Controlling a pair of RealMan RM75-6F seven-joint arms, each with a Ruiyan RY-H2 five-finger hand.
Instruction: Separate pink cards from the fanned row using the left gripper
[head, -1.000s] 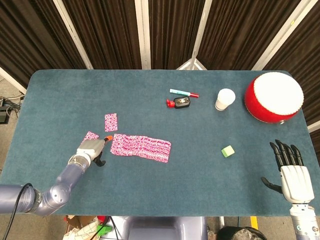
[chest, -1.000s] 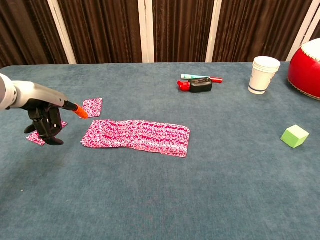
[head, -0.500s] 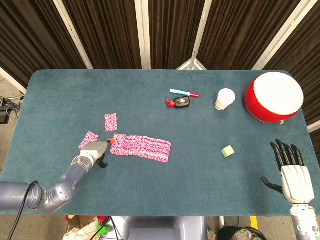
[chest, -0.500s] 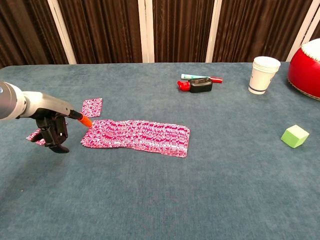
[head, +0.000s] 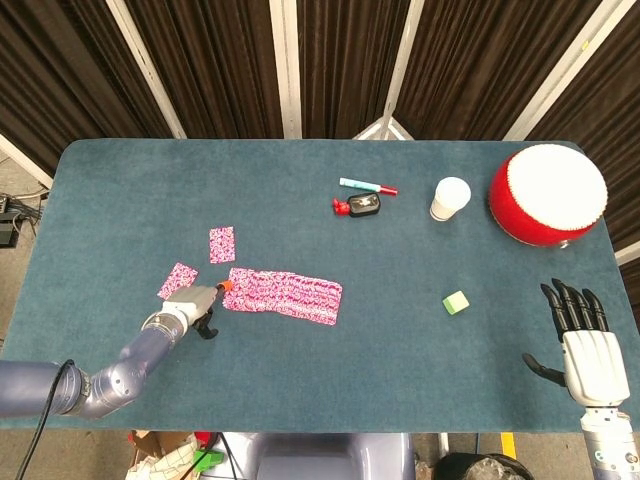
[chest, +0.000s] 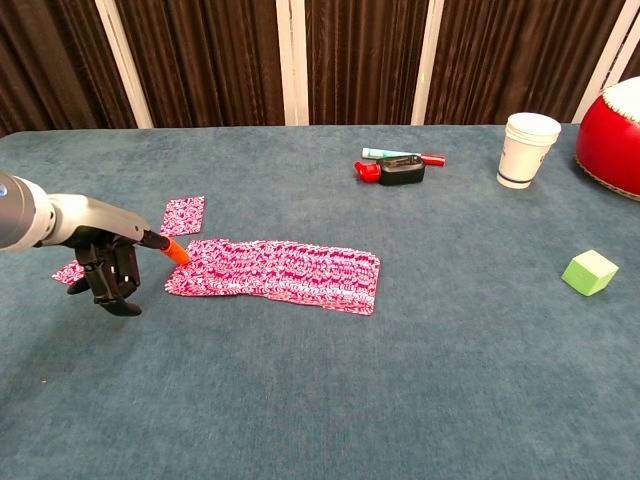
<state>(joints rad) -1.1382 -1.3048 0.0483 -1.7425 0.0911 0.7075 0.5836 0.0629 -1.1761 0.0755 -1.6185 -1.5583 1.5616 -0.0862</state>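
The fanned row of pink patterned cards lies left of the table's middle. Two single pink cards lie apart from it: one behind its left end, one further left. My left hand is just left of the row, most fingers curled down with nothing in them. One orange-tipped finger reaches out to the row's left edge. Open, with fingers spread, my right hand hovers at the near right corner, far from the cards.
At the back lie a marker and a small black-and-red object. A white cup and a red drum stand at the right. A green cube sits right of the row.
My left hand has slid right and nearer, off the leftmost single card, which now shows more fully. Its orange fingertip has come to the row's left edge. The right hand has not moved.
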